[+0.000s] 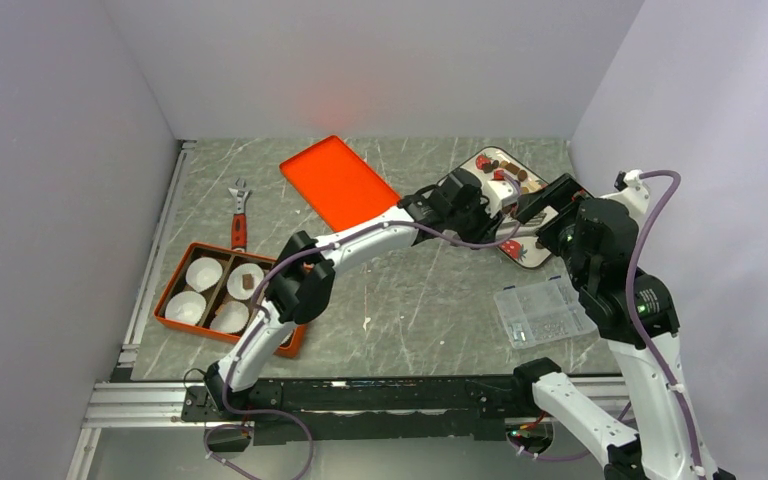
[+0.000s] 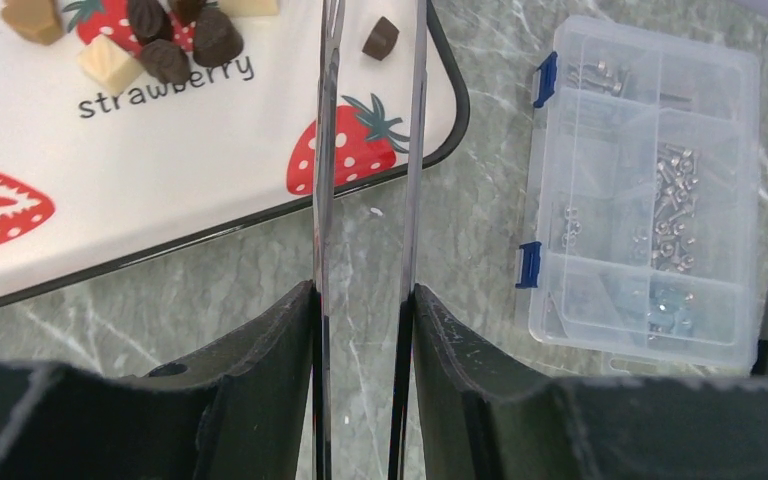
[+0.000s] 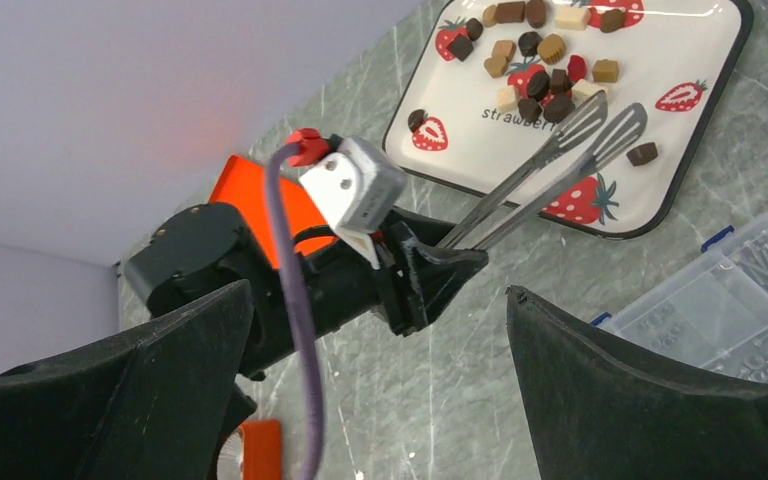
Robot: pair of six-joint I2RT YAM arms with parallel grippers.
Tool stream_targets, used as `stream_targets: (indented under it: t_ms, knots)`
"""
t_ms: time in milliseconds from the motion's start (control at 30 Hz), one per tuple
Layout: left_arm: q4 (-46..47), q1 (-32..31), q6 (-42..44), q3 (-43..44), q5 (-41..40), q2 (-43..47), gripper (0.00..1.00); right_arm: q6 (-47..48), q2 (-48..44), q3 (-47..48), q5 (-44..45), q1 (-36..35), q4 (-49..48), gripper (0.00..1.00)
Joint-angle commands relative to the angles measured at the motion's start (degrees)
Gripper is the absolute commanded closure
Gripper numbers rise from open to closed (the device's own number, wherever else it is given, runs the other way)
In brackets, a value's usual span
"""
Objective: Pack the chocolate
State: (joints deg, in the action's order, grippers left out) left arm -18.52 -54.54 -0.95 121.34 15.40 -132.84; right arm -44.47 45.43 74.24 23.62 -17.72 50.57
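Observation:
The chocolate [image 3: 535, 75] lies as several brown, dark and tan pieces on a white strawberry-print tray [image 3: 660, 60] at the back right [image 1: 508, 172]. One dark piece [image 2: 381, 38] lies apart near the tray's edge. My left gripper [image 2: 363, 295] is shut on metal tongs [image 2: 325, 150]. The tongs' tips are slightly apart over the tray, beside that lone piece [image 3: 642, 154], and hold nothing. My right gripper [image 3: 378, 290] is open and empty, above the table beside the tray [image 1: 550, 215]. One brown piece [image 1: 248, 281] sits in a paper cup in the orange box [image 1: 175, 270].
The orange box at front left holds several white paper cups. An orange lid [image 1: 338, 180] lies at the back centre, with an adjustable wrench [image 1: 239, 215] to its left. A clear box of screws [image 1: 545, 312] sits in front of the tray. White walls enclose the table.

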Motion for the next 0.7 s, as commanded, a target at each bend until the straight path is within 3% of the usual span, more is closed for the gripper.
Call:
stream_targets:
  t_ms: [0,667]
  knots:
    - [4.4,-0.3,4.9,3.7,4.1,-2.1,0.57,1.3,0.5,2.2,-1.5,-0.2,0.0,0.0]
    - [4.9,-0.7,8.5,7.8,4.5,-9.5,0.56,2.2,1.4,1.1,-2.7,-0.2,-0.2,0.0]
